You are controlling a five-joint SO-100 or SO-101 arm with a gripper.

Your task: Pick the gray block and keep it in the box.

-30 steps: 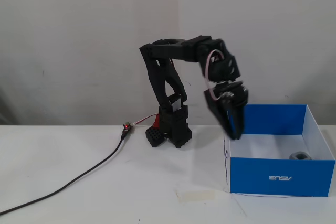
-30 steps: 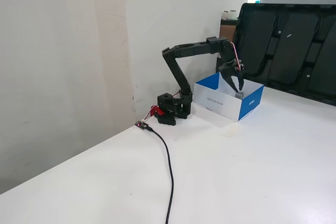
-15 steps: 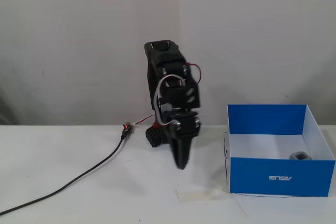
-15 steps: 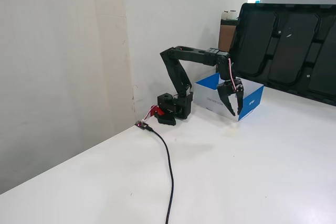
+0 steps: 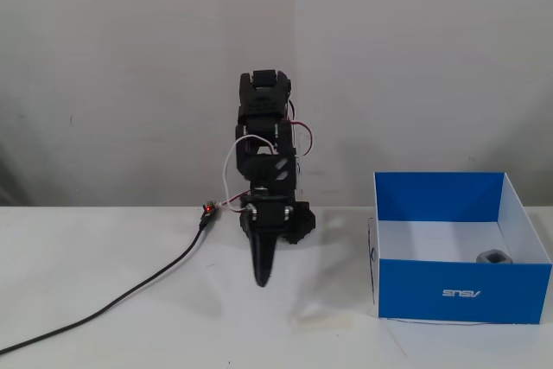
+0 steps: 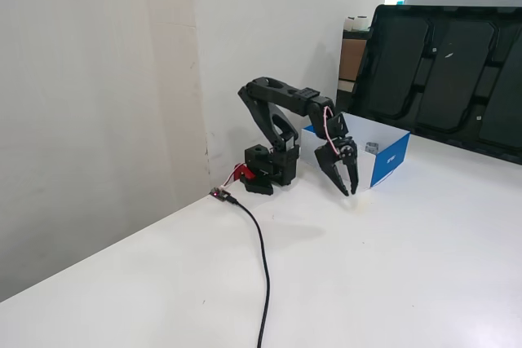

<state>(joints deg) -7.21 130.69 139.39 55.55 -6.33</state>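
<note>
The gray block (image 5: 494,257) lies inside the box (image 5: 432,287), on its white floor near the front right corner as a fixed view shows it. It also shows in the other fixed view (image 6: 372,147), inside the box (image 6: 391,162). My gripper (image 5: 262,279) points down above the table, left of the box and apart from it. Its fingers meet at the tips and hold nothing. In the other fixed view the gripper (image 6: 350,191) hangs just in front of the box's white side.
A black cable (image 5: 130,291) runs from a small red-lit board (image 5: 208,210) across the table to the front left. It also shows in the other fixed view (image 6: 263,266). A large black panel (image 6: 440,71) leans behind the box. A wall stands close behind the arm.
</note>
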